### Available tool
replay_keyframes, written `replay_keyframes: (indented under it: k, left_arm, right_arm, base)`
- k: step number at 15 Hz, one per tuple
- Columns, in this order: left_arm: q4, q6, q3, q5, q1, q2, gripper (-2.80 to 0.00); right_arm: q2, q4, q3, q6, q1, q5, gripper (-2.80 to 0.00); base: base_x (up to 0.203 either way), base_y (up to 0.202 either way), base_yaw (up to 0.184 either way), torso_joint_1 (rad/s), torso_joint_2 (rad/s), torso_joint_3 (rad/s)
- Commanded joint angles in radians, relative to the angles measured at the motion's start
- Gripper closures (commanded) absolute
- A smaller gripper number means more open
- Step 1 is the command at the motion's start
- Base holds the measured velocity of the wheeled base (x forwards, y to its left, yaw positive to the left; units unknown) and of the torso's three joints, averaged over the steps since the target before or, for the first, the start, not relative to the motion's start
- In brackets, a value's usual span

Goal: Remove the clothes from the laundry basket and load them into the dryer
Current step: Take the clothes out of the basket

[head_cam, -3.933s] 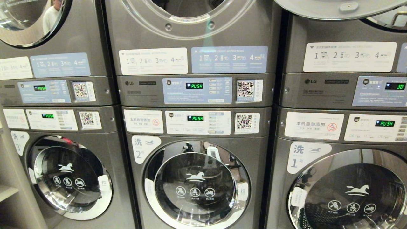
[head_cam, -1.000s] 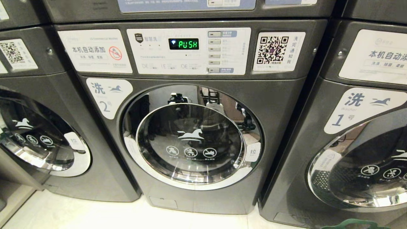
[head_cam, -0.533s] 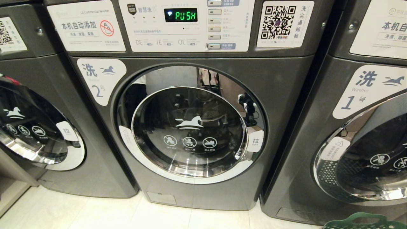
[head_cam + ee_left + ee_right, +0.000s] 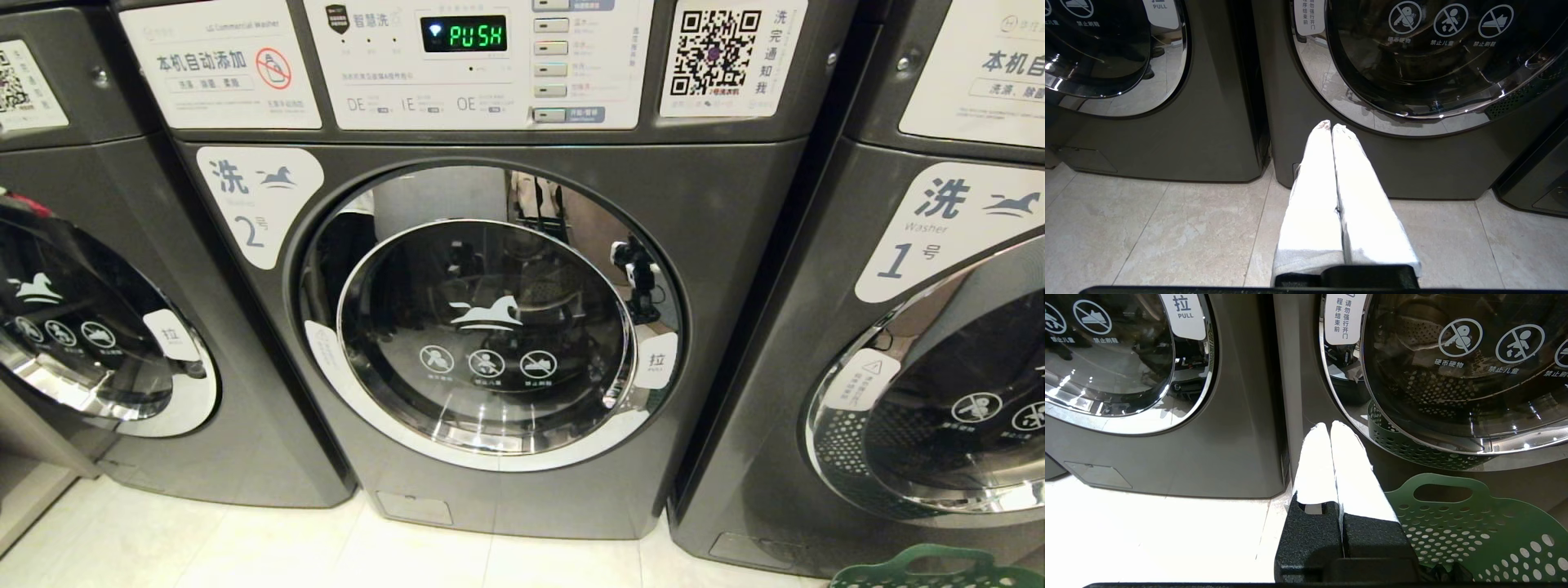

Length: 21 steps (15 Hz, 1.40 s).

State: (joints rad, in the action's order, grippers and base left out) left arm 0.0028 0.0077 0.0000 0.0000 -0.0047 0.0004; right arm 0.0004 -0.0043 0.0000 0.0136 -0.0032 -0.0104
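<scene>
The dark green laundry basket (image 4: pixel 931 567) stands on the floor before the washer numbered 1, with only its handle rim showing at the bottom right of the head view. In the right wrist view its holed wall (image 4: pixel 1474 531) lies just beside my right gripper (image 4: pixel 1327 424), which is shut and holds nothing. A dark scrap of the clothes (image 4: pixel 1447 575) shows inside the basket. My left gripper (image 4: pixel 1329 125) is also shut and empty, and hangs low before the washer fronts. The dryer is out of view above. Neither arm shows in the head view.
Three grey front-loading washers with horse-logo doors fill the view: number 2 (image 4: pixel 490 318) in the middle, number 1 (image 4: pixel 939 392) at the right, and another (image 4: pixel 90 327) at the left. All their doors are closed. Pale floor tiles (image 4: pixel 245 547) run in front of them.
The head camera has sunk and tipped down, so the upper units have left the view. The floor and the basket's rim have come in. Both grippers stay shut.
</scene>
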Motion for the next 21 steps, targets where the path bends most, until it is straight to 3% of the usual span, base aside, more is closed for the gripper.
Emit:
replay_keyframes:
  k: [1, 6, 13, 21]
  left_arm:
    - [0.0, 0.0, 0.0, 0.0, 0.0, 0.0, 0.0]
    - [0.0, 0.0, 0.0, 0.0, 0.0, 0.0, 0.0]
    - [0.0, -0.002, 0.0, 0.0, 0.0, 0.0, 0.0]
    - [0.0, -0.002, 0.0, 0.0, 0.0, 0.0, 0.0]
  right_arm:
    - [-0.002, 0.0, 0.0, 0.0, 0.0, 0.0, 0.0]
    - [-0.002, 0.0, 0.0, 0.002, 0.0, 0.0, 0.0]
    - [-0.002, 0.0, 0.0, 0.002, 0.0, 0.0, 0.0]
    - [-0.002, 0.0, 0.0, 0.0, 0.0, 0.0, 0.0]
  base:
    - [0.0, 0.0, 0.0, 0.0, 0.0, 0.0]
    - [-0.001, -0.034, 0.004, 0.001, 0.0, 0.002]
    - [0.0, -0.177, 0.002, 0.003, 0.0, 0.003]
    - [0.0, -0.008, 0.0, 0.0, 0.0, 0.0]
